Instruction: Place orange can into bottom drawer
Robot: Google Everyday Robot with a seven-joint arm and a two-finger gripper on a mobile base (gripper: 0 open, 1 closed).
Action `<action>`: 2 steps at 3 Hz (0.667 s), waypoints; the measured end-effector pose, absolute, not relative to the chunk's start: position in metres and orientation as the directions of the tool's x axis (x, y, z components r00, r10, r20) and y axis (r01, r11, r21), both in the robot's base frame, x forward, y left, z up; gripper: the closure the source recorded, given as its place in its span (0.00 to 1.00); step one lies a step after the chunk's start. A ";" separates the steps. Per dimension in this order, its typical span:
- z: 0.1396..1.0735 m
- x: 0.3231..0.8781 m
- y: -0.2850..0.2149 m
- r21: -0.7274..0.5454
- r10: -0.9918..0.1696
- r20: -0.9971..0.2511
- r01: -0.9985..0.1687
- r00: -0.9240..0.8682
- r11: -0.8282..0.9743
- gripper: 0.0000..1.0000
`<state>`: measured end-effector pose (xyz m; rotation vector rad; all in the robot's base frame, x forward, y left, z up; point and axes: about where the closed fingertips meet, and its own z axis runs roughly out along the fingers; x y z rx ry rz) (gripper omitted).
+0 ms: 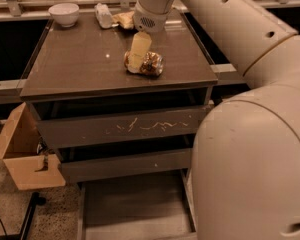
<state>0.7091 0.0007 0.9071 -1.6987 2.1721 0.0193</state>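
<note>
The orange can (151,64) lies on its side on the cabinet top (80,59), near the front right. My gripper (137,63) reaches down from the arm above and sits over the can's left end, still a little above it. The bottom drawer (135,209) is pulled out at the foot of the cabinet, and its flat floor is bare. My arm's large body covers the drawer's right side.
A white bowl (63,14), a small clear bottle (103,15) and a snack bag (123,19) stand at the back of the top. A scratched drawer front (125,128) and a plain middle front (125,165) are shut. A cardboard box (25,159) stands at the left.
</note>
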 end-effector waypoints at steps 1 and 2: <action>0.879 0.732 0.011 -0.186 -0.936 -0.268 -0.941 -0.227 0.282 0.00; 0.859 0.744 0.010 -0.163 -0.934 -0.242 -0.938 -0.264 0.307 0.00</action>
